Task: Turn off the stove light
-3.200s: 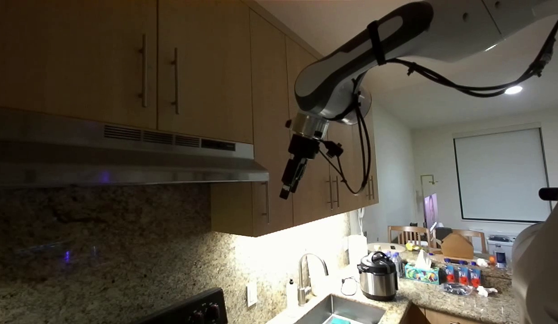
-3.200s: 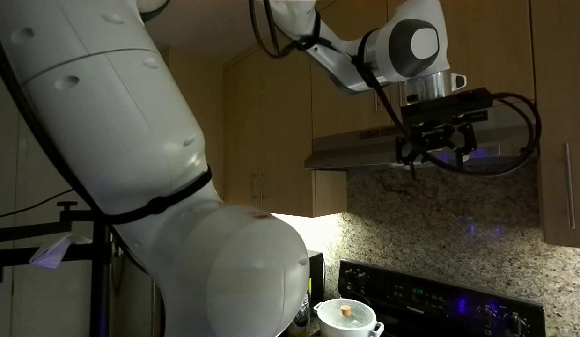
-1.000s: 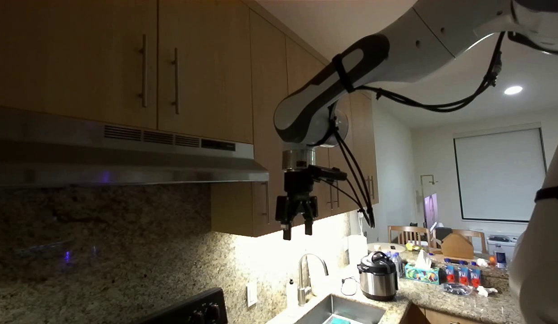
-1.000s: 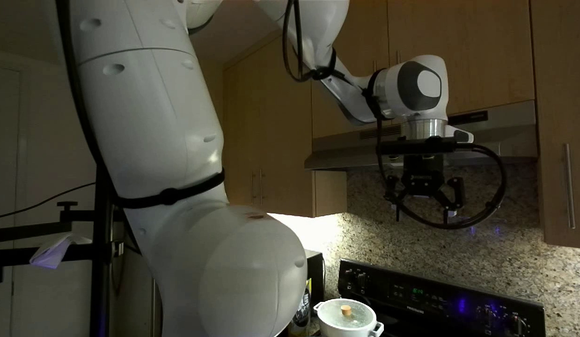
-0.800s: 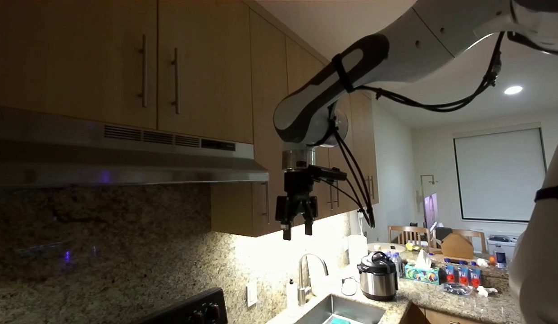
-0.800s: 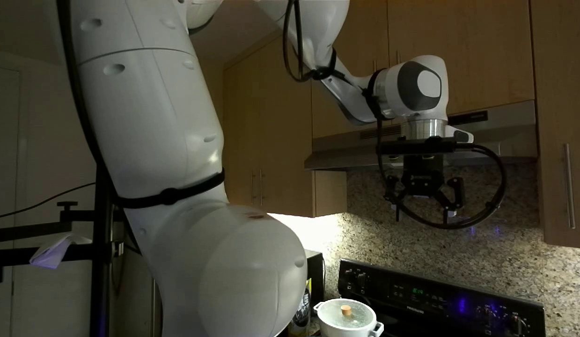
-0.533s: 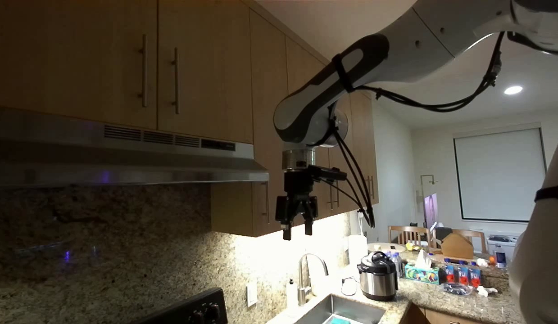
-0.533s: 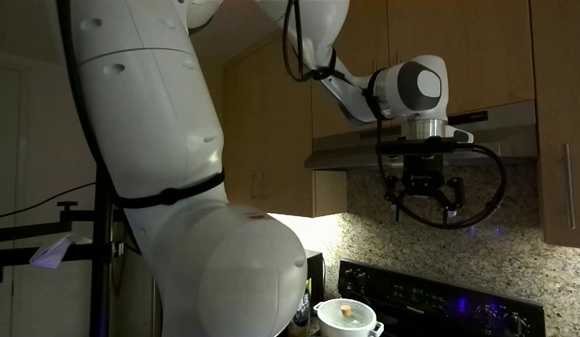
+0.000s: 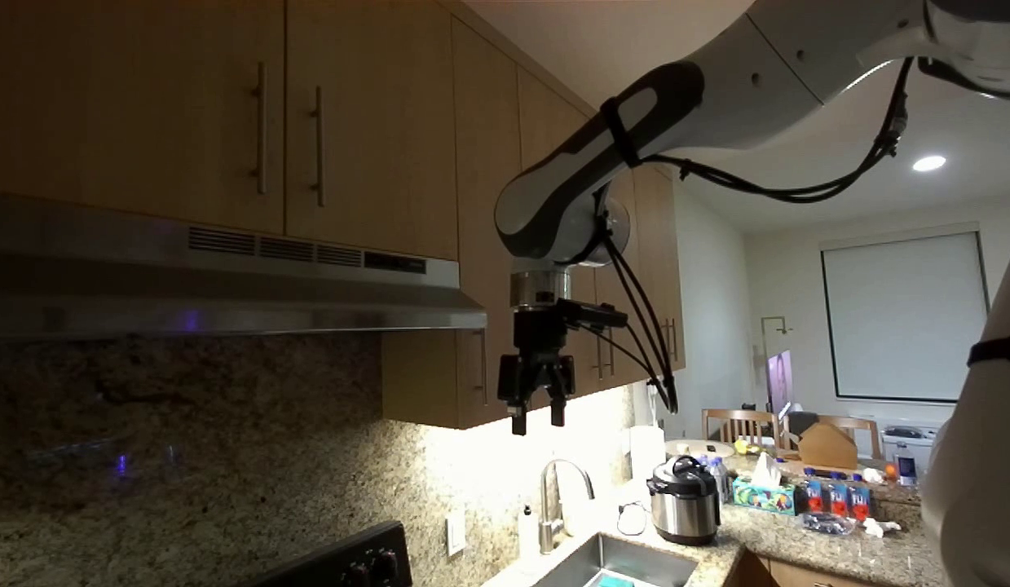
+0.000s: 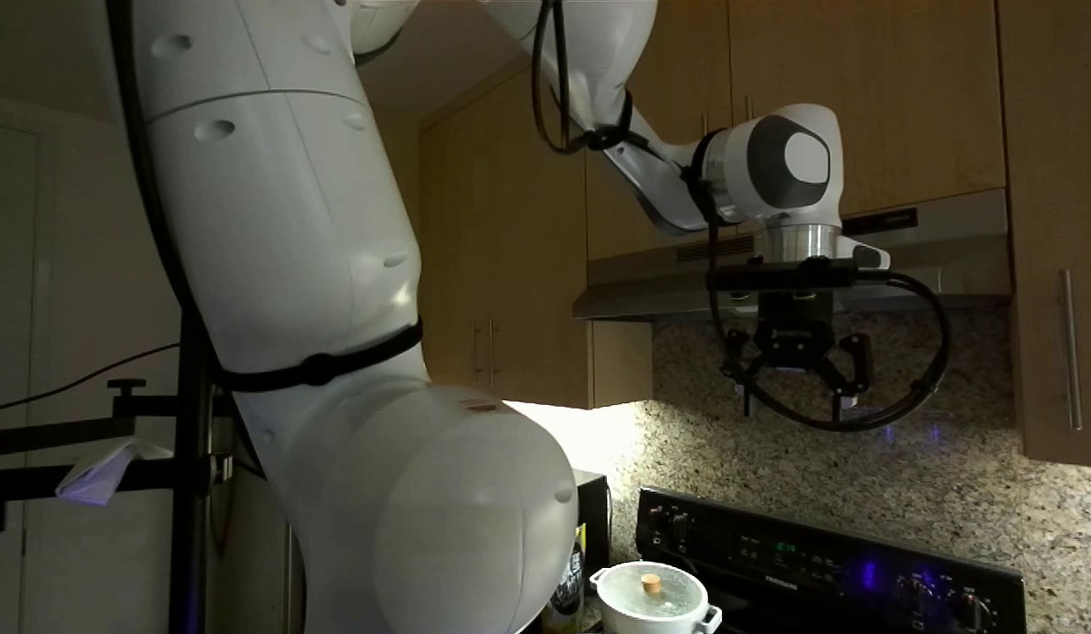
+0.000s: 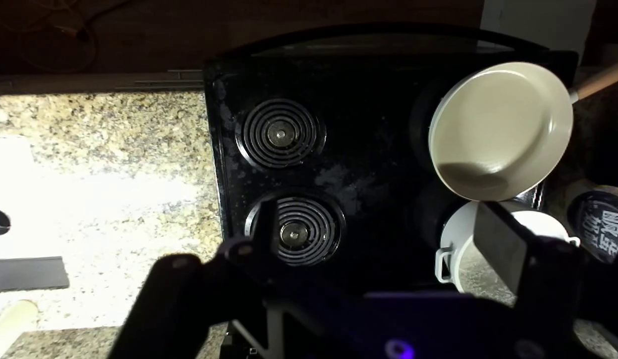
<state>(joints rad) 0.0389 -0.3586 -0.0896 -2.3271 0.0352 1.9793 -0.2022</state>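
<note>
The range hood (image 9: 309, 310) is a steel box under wood cabinets; it also shows in an exterior view (image 10: 651, 295). Its dark control strip (image 9: 394, 262) is at the front right, also seen in an exterior view (image 10: 880, 221). Only a faint purple glow shows under the hood, and the stone wall below it is dim; the lamp itself is hidden. My gripper (image 9: 539, 422) points straight down, open and empty, below hood level and apart from it. It is open in an exterior view (image 10: 792, 409) and in the wrist view (image 11: 376, 214), above the black stove (image 11: 378, 149).
A cream pan (image 11: 503, 129) and a white lidded pot (image 10: 655, 608) stand on the stove. The stove's control panel (image 10: 818, 563) stands against the wall. Bright light shines under the neighbouring cabinets (image 9: 488, 367). Cables (image 10: 937, 352) loop beside my gripper. A sink (image 9: 627, 558) lies beyond.
Since 3.2 s ago my arm has moved down and my gripper has swung from tilted to pointing straight down, lower than the hood. Over the last second nothing visibly moves.
</note>
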